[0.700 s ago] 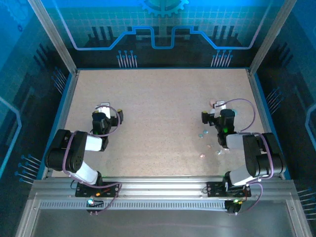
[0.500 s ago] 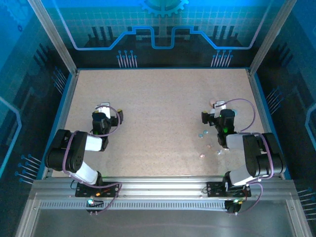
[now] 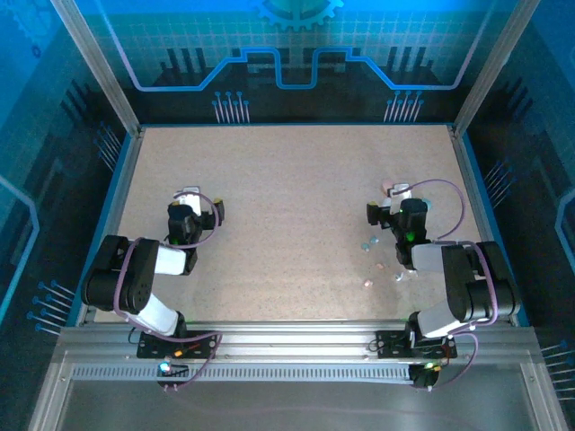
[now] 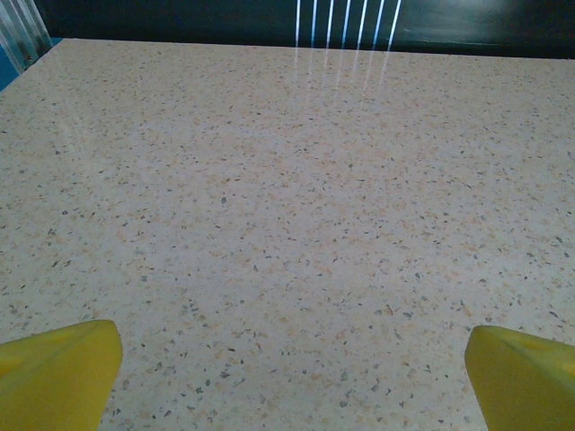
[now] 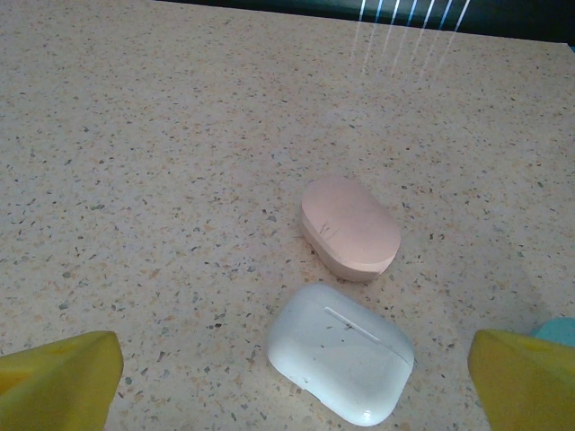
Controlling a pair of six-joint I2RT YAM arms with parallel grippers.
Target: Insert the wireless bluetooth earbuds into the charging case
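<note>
Several tiny earbuds in pale blue and pink lie scattered on the speckled table, just left of my right arm and nearer the front than its gripper. My right gripper is open and holds nothing. Its yellow fingertips stand wide apart low over the table. Just ahead of them lies a white charging case, lid shut, and beyond it a pink case, also shut. A teal case peeks in by the right finger. My left gripper is open over bare table.
The speckled tabletop is bounded by a blue rim and metal frame posts. The wide middle of the table lies between the two arms. A metal rail runs along the near edge at the arm bases.
</note>
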